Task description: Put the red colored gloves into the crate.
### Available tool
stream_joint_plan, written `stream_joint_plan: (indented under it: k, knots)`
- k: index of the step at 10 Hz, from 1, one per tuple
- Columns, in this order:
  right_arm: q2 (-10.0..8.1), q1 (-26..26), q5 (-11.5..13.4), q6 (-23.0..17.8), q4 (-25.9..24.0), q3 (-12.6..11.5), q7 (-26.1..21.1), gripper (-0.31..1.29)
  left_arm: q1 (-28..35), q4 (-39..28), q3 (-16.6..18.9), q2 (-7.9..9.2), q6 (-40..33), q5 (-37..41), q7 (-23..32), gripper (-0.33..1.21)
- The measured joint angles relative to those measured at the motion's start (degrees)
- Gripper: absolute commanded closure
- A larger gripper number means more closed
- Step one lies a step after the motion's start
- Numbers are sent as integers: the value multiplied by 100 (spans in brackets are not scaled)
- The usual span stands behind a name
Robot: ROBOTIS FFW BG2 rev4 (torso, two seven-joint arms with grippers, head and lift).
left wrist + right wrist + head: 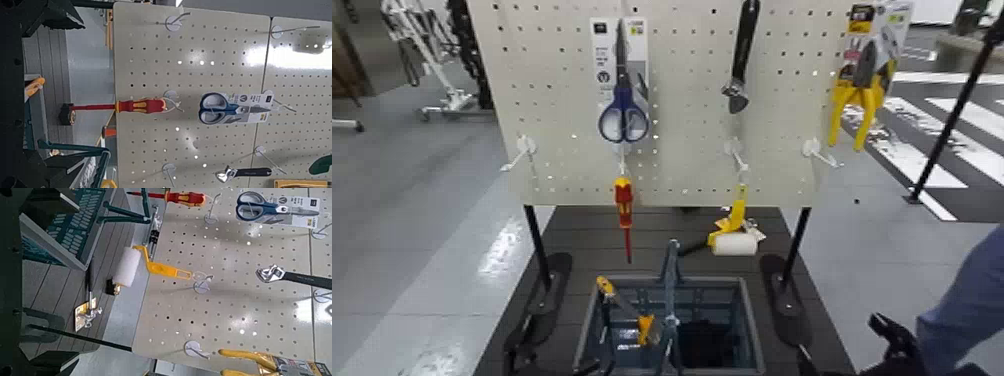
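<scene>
The red gloves are not in view in any frame. The grey-blue crate (758,342) stands on the dark floor mat below the pegboard, with its upright central handle (670,290). It also shows in the right wrist view (69,229). A yellow-handled tool (644,326) lies inside it. My right gripper (894,348) is low at the right, beside the crate and apart from it. My left gripper shows low in the head view and at the left of the left wrist view (11,94), facing the pegboard.
The pegboard (552,90) holds blue scissors (623,112), a wrench (740,60), yellow pliers (860,85), a red-and-yellow screwdriver (623,205) and a yellow paint roller (734,240). A person's blue-clad leg (972,300) stands at the right. The stand's feet (782,300) flank the crate.
</scene>
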Motion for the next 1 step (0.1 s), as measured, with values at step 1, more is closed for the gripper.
stream_joint_plan:
  k: [1]
  knots:
    - [0, 1, 14, 10, -10, 11, -44, 0, 0, 0, 3, 0, 0, 0, -1, 10]
